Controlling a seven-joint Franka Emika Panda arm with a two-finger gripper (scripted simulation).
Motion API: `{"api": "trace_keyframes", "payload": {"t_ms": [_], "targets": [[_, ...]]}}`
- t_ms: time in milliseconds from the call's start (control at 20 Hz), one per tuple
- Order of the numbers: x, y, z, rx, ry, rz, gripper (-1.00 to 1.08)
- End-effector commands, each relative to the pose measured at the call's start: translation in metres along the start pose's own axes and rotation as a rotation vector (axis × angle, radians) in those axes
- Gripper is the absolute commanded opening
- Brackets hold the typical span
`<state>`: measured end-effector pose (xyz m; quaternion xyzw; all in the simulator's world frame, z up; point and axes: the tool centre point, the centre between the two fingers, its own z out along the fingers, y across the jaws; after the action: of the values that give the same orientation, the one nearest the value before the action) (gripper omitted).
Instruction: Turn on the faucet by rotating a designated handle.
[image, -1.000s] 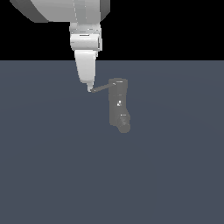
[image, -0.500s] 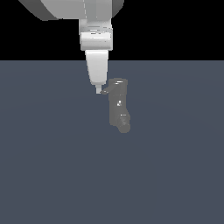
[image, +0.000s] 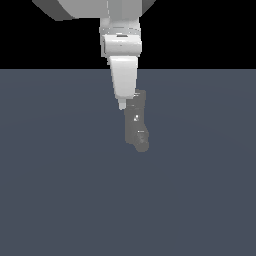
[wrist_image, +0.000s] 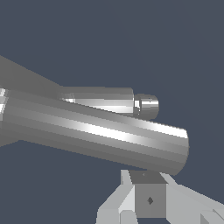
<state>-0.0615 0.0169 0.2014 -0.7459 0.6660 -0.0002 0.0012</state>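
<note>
The faucet (image: 137, 126) is a dark grey stubby cylinder with a rounded lower end, standing out from the blue-grey surface. My white gripper (image: 122, 105) comes down from above, its tip against the faucet's upper part on the exterior view's left. Its fingers look pressed together with nothing between them. In the exterior view the finger hides the handle. In the wrist view a grey rod, the handle (wrist_image: 100, 131), runs right across the tips of my gripper (wrist_image: 148, 200). A second, thinner grey cylinder with a stepped end (wrist_image: 131, 101) lies behind it.
A flat blue-grey surface (image: 60, 190) fills the lower part of the exterior view, under a black background. The arm's large white links (image: 120, 30) hang over the faucet.
My gripper has moved to the exterior view's right, up against the faucet. The handle, which stuck out to the left before, no longer shows beside the finger.
</note>
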Motion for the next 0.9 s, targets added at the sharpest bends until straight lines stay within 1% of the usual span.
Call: {"api": "trace_keyframes", "payload": {"t_ms": [0, 850], "targets": [[0.006, 0.000, 0.000, 0.000, 0.000, -0.001, -1.00], [0.111, 0.001, 0.000, -0.002, 0.001, 0.007, -1.00]]}}
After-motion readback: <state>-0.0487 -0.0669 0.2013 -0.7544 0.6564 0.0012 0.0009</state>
